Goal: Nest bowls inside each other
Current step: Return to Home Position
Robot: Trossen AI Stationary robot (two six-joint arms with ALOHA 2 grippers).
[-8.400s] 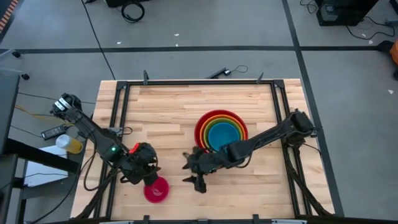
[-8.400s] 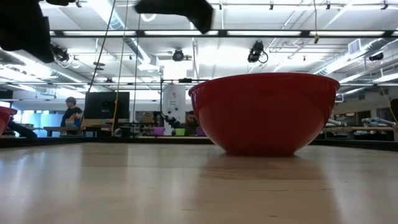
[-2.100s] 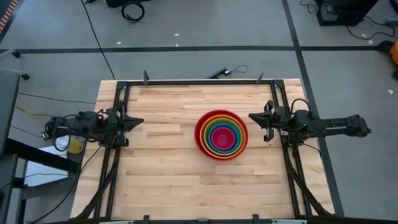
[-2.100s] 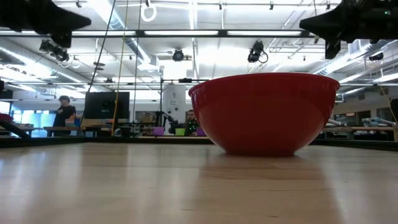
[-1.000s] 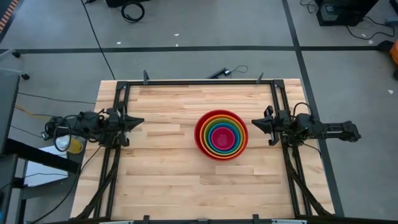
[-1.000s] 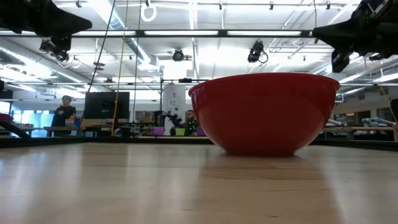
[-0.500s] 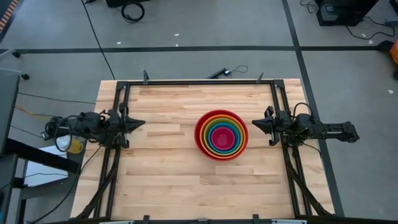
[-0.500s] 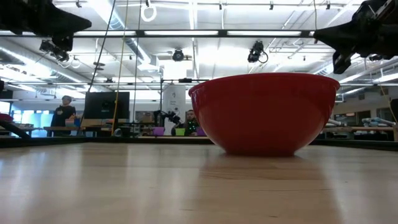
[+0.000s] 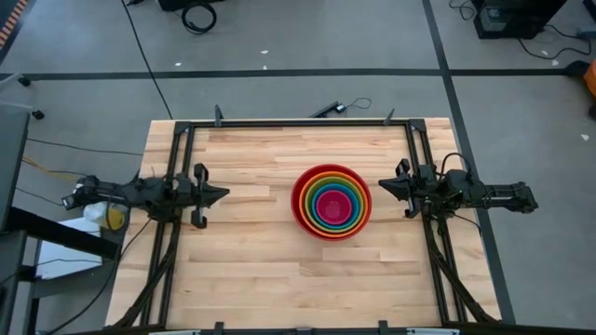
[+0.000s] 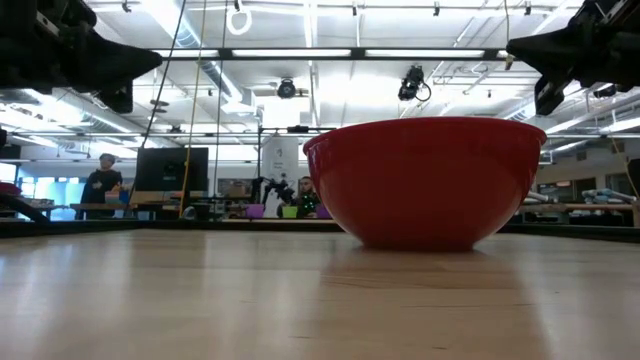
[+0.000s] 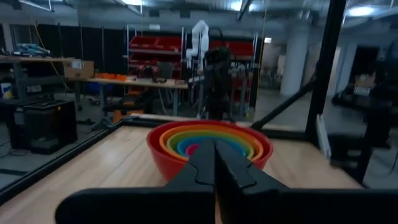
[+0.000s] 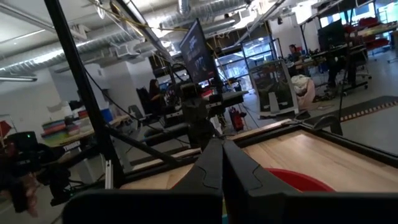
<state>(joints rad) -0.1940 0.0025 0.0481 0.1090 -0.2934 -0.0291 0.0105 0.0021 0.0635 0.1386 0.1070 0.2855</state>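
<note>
The bowls (image 9: 331, 201) stand nested on the table, right of centre: red outermost, then orange, lime green, blue, with magenta pink (image 9: 332, 207) innermost. The low view shows only the red bowl's wall (image 10: 425, 180), its base on the wood. The left wrist view shows the stack's coloured rims (image 11: 208, 140) ahead. My left gripper (image 9: 222, 194) is shut at the table's left side, pointing toward the bowls, well short of them. My right gripper (image 9: 381, 186) is shut at the right side, a little clear of the red rim; its fingers (image 12: 222, 163) meet in the right wrist view.
A black metal frame (image 9: 298, 123) runs along the table's far edge and down both sides. Bare wood lies near and far of the bowls. Off the table's left edge sit a yellow bottle (image 9: 109, 217) and cables. People sit in the room behind (image 10: 103, 178).
My left gripper has moved toward the table's far edge, and has risen and closed. The magenta pink bowl is now nested in the stack, and my right gripper has moved out to the table's right side and risen.
</note>
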